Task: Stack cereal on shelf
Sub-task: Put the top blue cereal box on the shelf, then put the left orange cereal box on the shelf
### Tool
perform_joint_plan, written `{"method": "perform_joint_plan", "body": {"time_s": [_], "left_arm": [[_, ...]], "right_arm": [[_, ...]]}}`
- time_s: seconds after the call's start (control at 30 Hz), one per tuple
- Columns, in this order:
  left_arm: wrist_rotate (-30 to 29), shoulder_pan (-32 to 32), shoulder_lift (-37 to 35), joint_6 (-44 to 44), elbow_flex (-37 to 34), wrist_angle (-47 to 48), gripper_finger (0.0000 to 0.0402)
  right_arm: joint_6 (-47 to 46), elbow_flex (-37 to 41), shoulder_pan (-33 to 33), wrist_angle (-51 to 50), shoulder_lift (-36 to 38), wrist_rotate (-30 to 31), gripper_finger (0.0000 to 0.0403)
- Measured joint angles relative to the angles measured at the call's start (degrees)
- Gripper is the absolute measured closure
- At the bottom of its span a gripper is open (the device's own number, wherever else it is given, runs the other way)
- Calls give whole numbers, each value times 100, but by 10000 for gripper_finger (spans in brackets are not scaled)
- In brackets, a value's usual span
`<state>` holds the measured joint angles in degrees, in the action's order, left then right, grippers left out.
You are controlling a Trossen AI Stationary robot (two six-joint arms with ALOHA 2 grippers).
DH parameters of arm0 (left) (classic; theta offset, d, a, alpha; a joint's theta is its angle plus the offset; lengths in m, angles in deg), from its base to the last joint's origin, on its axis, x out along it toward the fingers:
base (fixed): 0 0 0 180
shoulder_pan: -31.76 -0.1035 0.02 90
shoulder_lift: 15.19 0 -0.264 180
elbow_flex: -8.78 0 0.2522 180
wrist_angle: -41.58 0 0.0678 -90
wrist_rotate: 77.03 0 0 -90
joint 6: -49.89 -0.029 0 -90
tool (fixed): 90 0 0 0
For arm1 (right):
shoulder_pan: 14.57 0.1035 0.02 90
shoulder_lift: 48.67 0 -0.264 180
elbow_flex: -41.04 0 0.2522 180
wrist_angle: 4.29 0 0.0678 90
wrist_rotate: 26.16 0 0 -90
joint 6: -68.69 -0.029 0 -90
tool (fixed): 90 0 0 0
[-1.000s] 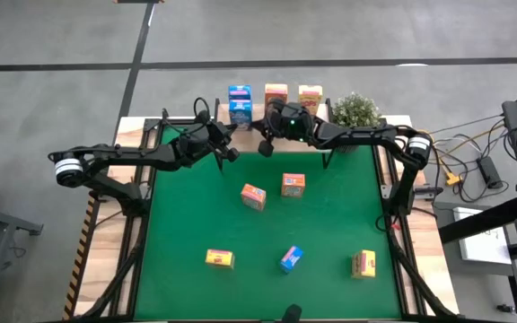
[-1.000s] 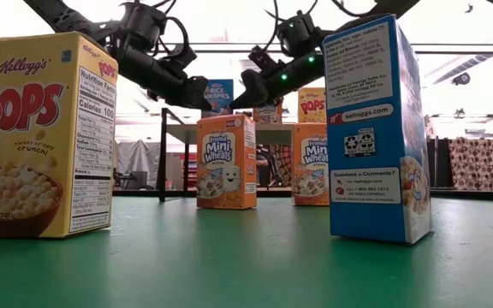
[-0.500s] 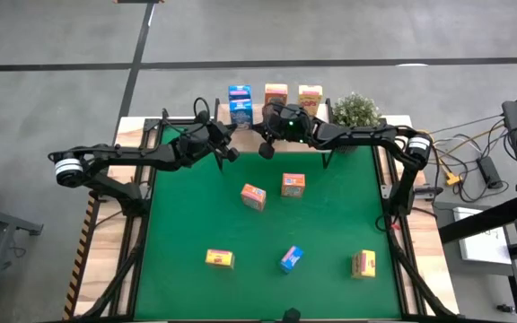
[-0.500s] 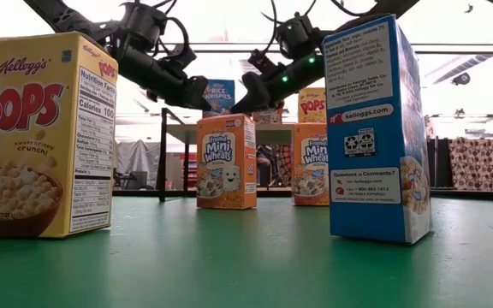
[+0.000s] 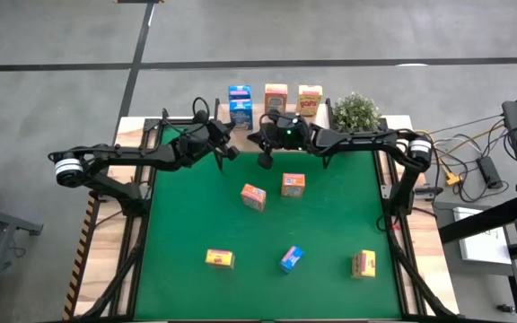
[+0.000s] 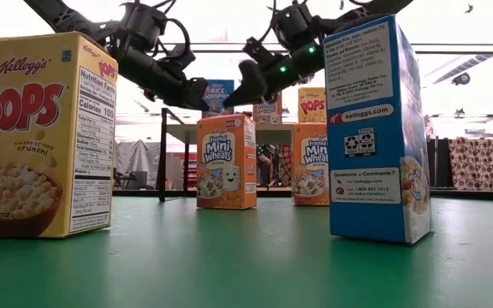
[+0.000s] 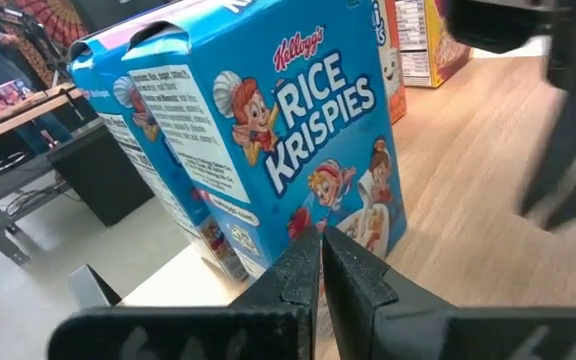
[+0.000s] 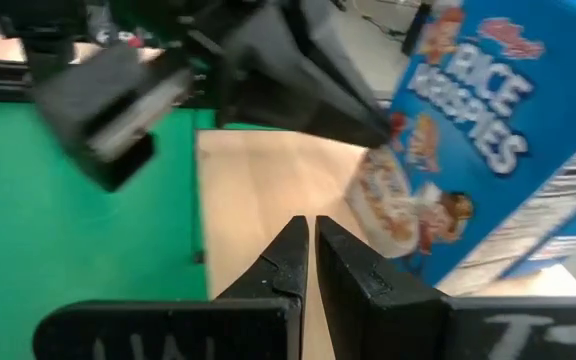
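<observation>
Nine cereal boxes: four at the shelf, five loose on the green mat.

On the light-wood shelf (image 5: 326, 115) at the desk's far edge stand two blue Rice Krispies boxes (one (image 5: 240, 92) behind the other (image 5: 240, 112)), an orange-red Mini-Wheats box (image 5: 276, 93) and a yellow Corn Pops box (image 5: 310, 95). On the green mat (image 5: 187, 224) are two more Mini-Wheats boxes (image 5: 253, 196) (image 5: 293, 184), two Corn Pops boxes (image 5: 220, 258) (image 5: 363, 263) and one blue box (image 5: 291, 258). The left gripper (image 5: 226, 148) hovers just before the blue pair, fingers (image 7: 298, 275) pressed together and empty; the right gripper (image 5: 264, 160) hangs near it over the mat's far edge, fingers (image 8: 288, 262) likewise pressed together. A potted plant (image 5: 356, 109) stands at the shelf's right end. Around the desk (image 5: 106, 269) lies grey floor; cables and equipment sit to the right.
</observation>
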<state>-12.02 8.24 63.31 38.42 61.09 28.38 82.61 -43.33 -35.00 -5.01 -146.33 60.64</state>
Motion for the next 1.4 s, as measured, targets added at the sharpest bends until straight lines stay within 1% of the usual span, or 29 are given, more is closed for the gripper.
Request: {"method": "perform_joint_plan", "body": {"time_s": [0.2, 0.37, 0.73, 0.93, 1.1, 1.17, 1.4], "left_arm": [[2, 138, -21, 73, 0, 4, 402], [6, 432, -91, 123, 0, 1, 402], [7, 1162, -440, 49, 0, 297, 402], [60, 1654, -742, 44, 0, 848, 402], [523, 2128, -965, 53, 0, 1372, 402], [616, 2320, -1032, 115, 0, 1520, 402], [623, 2775, -1160, 441, 0, 2044, 402]], "right_arm": [[5, 0, 183, -395, 154, 0, 390], [4, 0, 334, -681, 210, 20, 390], [58, 2, 586, -683, 230, 24, 390], [37, 113, 771, -684, 233, 22, 390], [0, 241, 920, -679, 233, 22, 390], [-3, 290, 979, -671, 233, 22, 390], [-196, 463, 1195, -649, 233, 20, 390]]}}
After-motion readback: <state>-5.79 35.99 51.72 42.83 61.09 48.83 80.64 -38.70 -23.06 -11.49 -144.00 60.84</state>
